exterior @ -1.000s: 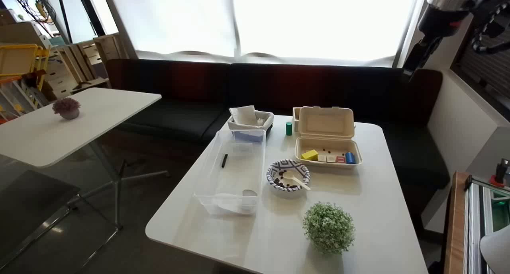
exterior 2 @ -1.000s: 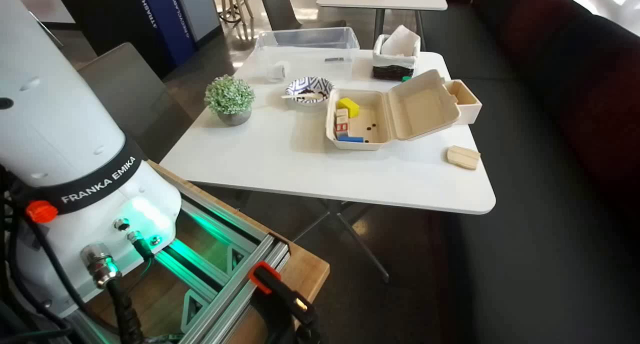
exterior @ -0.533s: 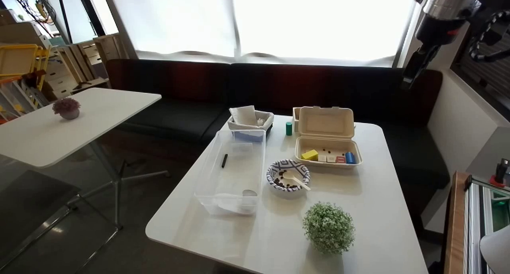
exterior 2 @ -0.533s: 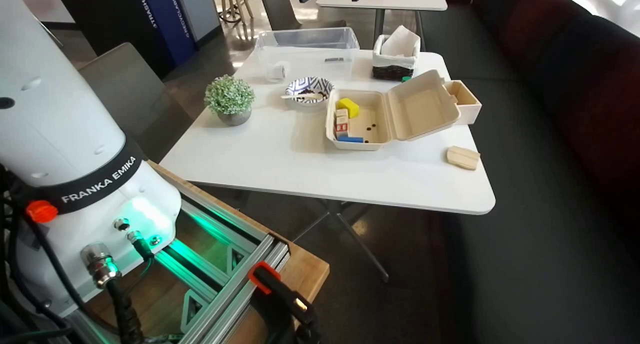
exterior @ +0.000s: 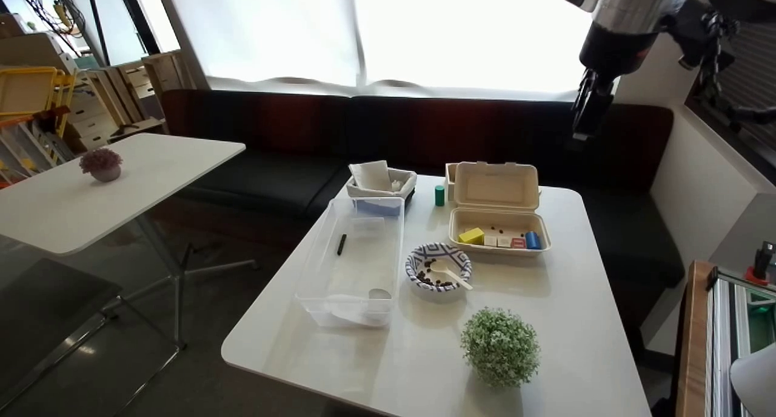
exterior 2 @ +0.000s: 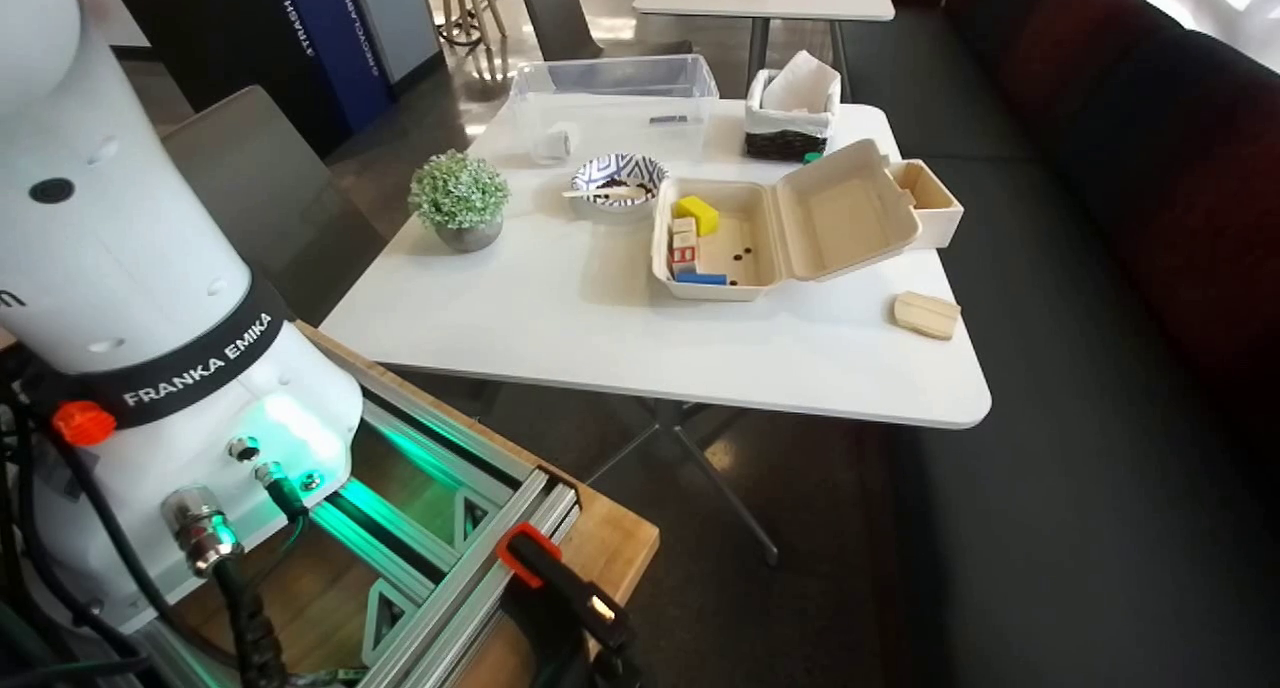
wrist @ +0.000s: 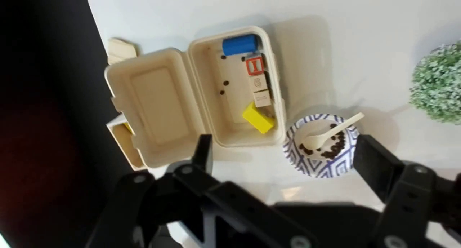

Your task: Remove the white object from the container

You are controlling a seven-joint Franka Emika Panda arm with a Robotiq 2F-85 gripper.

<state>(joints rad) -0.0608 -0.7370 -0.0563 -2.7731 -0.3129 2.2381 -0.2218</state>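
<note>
The clear plastic container (exterior: 357, 262) stands along one side of the table in an exterior view and at the far side in an exterior view (exterior 2: 620, 76). A white cup-like object (exterior: 351, 308) lies inside it near one end, seen through the wall; it also shows in an exterior view (exterior 2: 553, 144). My gripper (exterior: 583, 132) hangs high in the air, well above the table and apart from the container. In the wrist view my gripper (wrist: 288, 147) is open and empty, with its fingers wide apart. The white object does not show there.
A black marker (exterior: 341, 245) lies in the container. A patterned bowl (exterior: 438, 268) with a spoon, an open tan box (exterior: 497, 223) with blocks, a lined basket (exterior: 381, 186), a green cylinder (exterior: 439, 196) and a plant (exterior: 501, 347) stand on the table.
The arm and gripper have moved to the left in an exterior view. The fingertips that showed at the top of an exterior view half a second ago are now out of it. The table's objects have not moved.
</note>
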